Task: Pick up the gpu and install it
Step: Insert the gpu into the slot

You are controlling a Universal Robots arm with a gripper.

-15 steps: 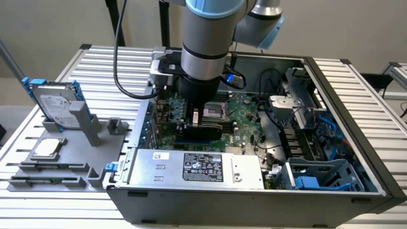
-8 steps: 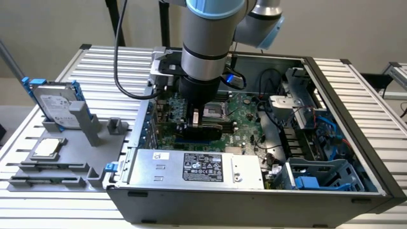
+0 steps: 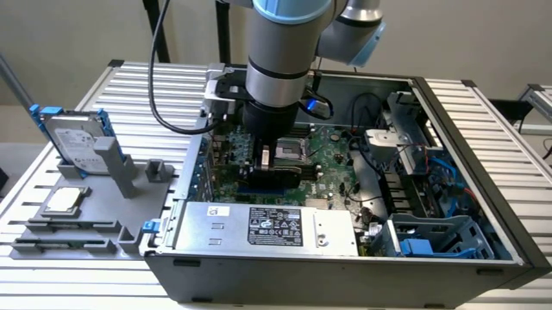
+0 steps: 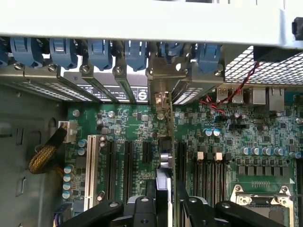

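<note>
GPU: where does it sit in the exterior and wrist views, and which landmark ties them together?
Exterior view: gpu under the arm, in the jaws, above the motherboard.
Wrist view: gpu edge-on between the jaws, among the expansion slots.
Shared landmark: the CPU socket.

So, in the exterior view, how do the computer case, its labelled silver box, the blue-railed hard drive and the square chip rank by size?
1. dark open computer case
2. labelled silver metal box
3. silver hard drive with blue rails
4. small square silver chip
</note>
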